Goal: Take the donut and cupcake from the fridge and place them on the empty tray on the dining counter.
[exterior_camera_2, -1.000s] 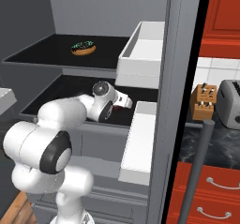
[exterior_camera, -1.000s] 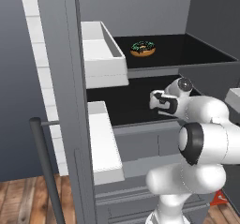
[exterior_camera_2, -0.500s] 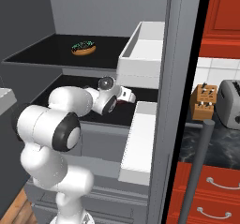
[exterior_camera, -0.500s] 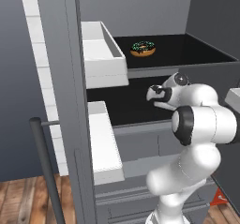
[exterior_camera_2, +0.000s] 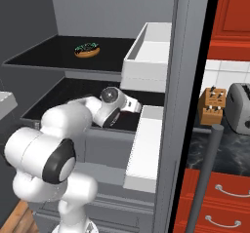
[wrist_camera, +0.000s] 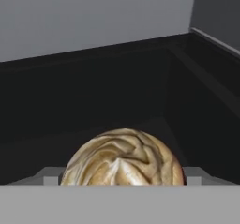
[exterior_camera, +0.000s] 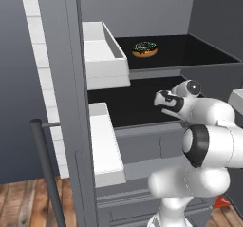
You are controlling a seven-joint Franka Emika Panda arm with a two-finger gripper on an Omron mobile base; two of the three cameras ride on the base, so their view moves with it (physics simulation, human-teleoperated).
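Open fridge (exterior_camera: 61, 102): one donut (exterior_camera: 144, 49) up top, one cupcake (wrist_camera: 123, 157) at the gripper (exterior_camera: 160, 106); can't tell finger spread.

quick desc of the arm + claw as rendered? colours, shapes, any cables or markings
Glossy white arm built of rounded, bulbous links, with dark charcoal bands at the joints and a round dark grey cap on the wrist. The claw is a small white block with dark trim. No cables, logos or markings visible in either base view. Its fingertips are too small to describe there.
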